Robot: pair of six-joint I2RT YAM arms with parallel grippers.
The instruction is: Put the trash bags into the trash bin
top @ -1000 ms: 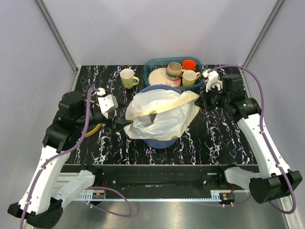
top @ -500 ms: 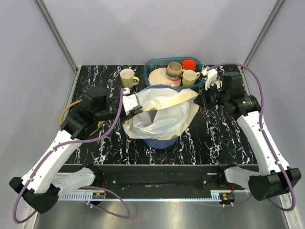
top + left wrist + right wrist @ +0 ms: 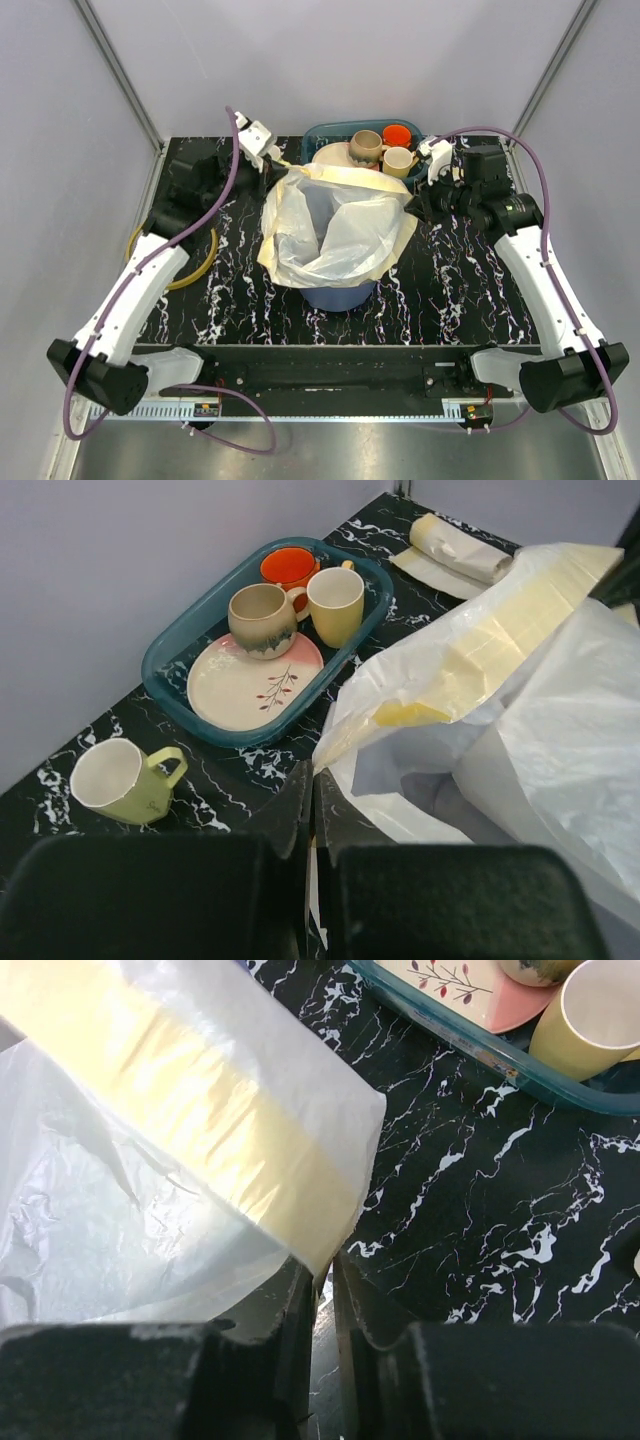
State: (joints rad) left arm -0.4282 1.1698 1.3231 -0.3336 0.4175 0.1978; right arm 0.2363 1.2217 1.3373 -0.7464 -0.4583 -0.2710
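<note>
Overhead, the left arm rises from its near-left base, slants away along the table's [image 3: 450,290] left side, bends at the elbow, and turns its forearm rightward to the far-left corner of the large sack [image 3: 335,225]; the left gripper [image 3: 308,785] has its fingers pressed together, with a sliver of the sack's white film caught between them. The right arm climbs the right side from its base, folds inward near the far edge, and points left at the sack's right edge; the right gripper [image 3: 322,1270] shows a narrow gap between its fingers, and the corner of the sack's yellowish folded hem ends just at their tips. The sack is draped open over the trash bin [image 3: 338,296], which stands mid-table with only its blue lower wall showing below the film; a small pale bundle [image 3: 455,548] lies on the table past the teal basket [image 3: 165,670], which holds mugs and a plate.
</note>
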